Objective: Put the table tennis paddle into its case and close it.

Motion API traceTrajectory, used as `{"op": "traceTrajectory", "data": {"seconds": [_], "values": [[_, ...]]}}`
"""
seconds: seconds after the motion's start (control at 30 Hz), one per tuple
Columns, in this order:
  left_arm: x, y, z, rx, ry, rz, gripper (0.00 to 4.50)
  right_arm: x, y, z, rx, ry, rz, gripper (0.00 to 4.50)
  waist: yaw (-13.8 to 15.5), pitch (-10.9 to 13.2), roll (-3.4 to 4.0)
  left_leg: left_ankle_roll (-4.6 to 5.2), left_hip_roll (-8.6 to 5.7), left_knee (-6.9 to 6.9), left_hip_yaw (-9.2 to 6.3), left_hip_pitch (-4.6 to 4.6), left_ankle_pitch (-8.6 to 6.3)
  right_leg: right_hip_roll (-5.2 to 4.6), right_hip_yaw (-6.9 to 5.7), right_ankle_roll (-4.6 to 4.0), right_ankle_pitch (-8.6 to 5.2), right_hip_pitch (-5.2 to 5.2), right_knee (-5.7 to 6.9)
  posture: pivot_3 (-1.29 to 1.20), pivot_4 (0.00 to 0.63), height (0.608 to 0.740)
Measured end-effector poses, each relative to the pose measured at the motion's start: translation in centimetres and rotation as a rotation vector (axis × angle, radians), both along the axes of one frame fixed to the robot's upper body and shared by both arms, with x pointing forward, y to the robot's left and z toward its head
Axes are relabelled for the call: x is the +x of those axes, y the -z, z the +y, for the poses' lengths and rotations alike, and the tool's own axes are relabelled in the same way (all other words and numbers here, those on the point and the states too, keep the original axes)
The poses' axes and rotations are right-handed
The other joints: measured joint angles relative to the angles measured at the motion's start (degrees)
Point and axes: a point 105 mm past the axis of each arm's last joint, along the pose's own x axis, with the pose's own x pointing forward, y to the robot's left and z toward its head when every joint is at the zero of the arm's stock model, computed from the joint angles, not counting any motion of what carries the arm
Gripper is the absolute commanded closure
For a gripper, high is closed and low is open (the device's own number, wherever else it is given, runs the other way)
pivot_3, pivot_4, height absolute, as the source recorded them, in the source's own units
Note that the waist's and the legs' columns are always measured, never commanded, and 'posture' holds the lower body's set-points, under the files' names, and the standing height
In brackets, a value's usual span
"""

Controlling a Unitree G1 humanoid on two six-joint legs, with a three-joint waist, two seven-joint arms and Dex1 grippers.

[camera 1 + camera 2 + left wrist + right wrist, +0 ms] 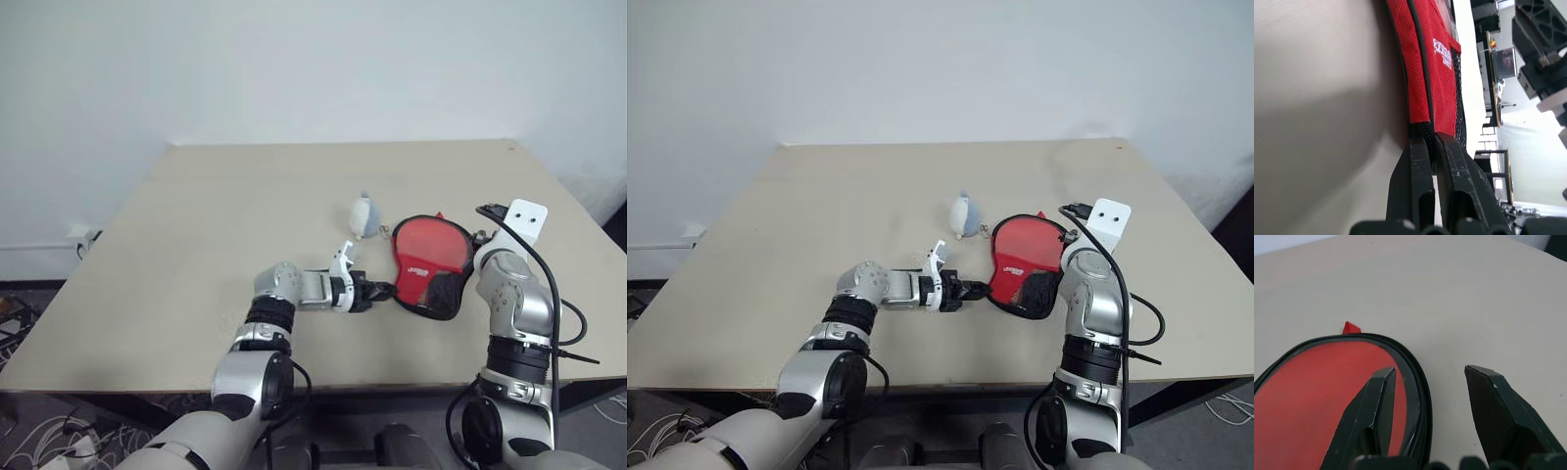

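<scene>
The case [423,257] lies flat on the table, red with black edging, a white logo and a black mesh patch facing up. My left gripper [382,291] reaches in from the left and is shut on the black zip edge at the case's near-left end; the left wrist view shows both fingers [1418,161] pinched on that edge. My right gripper [1430,368] hovers open over the case's right rim [1418,382], one finger above the red surface and the other above bare table. The table tennis paddle is hidden.
A small grey-white pouch-like object [364,215] sits on the beige table [216,225] just left of the case's far end. The table's front edge runs close below both arms, and its right edge lies beyond my right arm.
</scene>
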Motion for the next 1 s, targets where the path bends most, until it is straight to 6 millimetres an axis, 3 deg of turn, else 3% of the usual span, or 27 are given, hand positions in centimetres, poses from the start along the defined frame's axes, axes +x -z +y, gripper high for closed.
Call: {"op": "traceTrajectory", "data": {"seconds": [0.57,1.0], "values": [[-2.1,-1.2,4.7,0.05,0.034,-0.053,4.47,0.1,0.0,0.2,-0.01,-0.011,0.003,2.08,-0.93,0.0,0.0,-0.18,0.0,-0.14,-0.08,0.08,0.11,0.0,-0.01,-0.01,0.01,0.01,0.02,0.0,0.0,0.74],[-5.5,-0.6,8.8,0.086,0.049,-0.048,4.47,0.4,0.8,0.5,-0.011,-0.032,0.032,2.08,-1.02,0.0,0.0,-0.24,0.04,-0.2,-0.09,0.13,0.14,0.0,-0.02,-0.03,0.01,0.02,0.02,0.0,0.0,0.74]]}}
